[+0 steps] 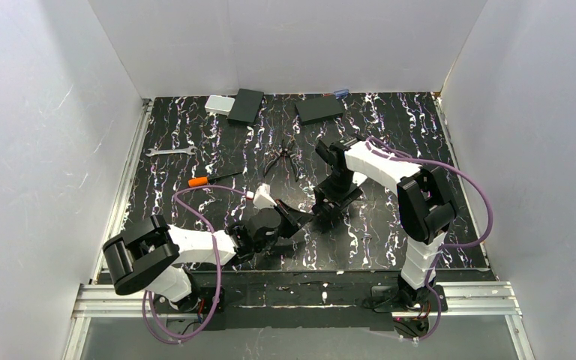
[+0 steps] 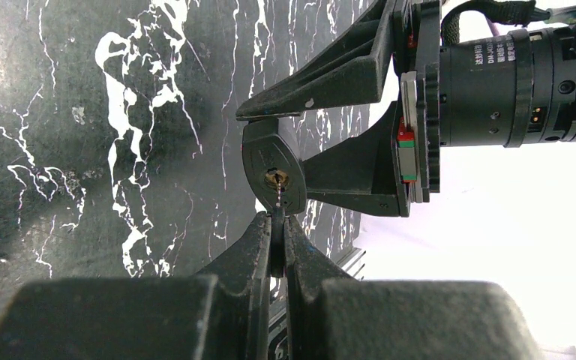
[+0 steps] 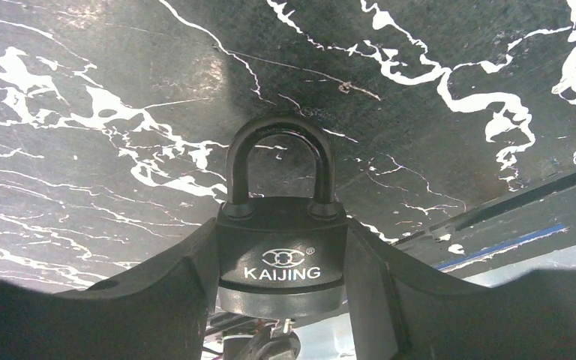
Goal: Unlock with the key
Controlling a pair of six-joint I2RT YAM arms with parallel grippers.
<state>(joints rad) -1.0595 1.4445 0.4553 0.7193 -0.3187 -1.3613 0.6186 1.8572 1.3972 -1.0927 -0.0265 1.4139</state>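
Note:
My right gripper [image 3: 281,262] is shut on a black KAIJING padlock [image 3: 281,251], holding its body between both fingers. The shackle [image 3: 279,161] is closed. In the left wrist view the padlock's underside [image 2: 274,169] shows its brass keyhole [image 2: 276,178]. My left gripper [image 2: 277,240] is shut on the black head of a key [image 2: 277,247]. The thin blade [image 2: 277,196] points up at the keyhole, its tip at or in the slot. In the top view the two grippers meet near the table's middle front, the left gripper [image 1: 294,219] beside the padlock [image 1: 322,210].
On the black marbled table [image 1: 390,135] lie an orange-handled screwdriver [image 1: 211,179], a wrench [image 1: 169,151], pliers [image 1: 282,159], two black boxes [image 1: 246,106] [image 1: 319,109] and a grey box [image 1: 217,104] at the back. White walls enclose the sides.

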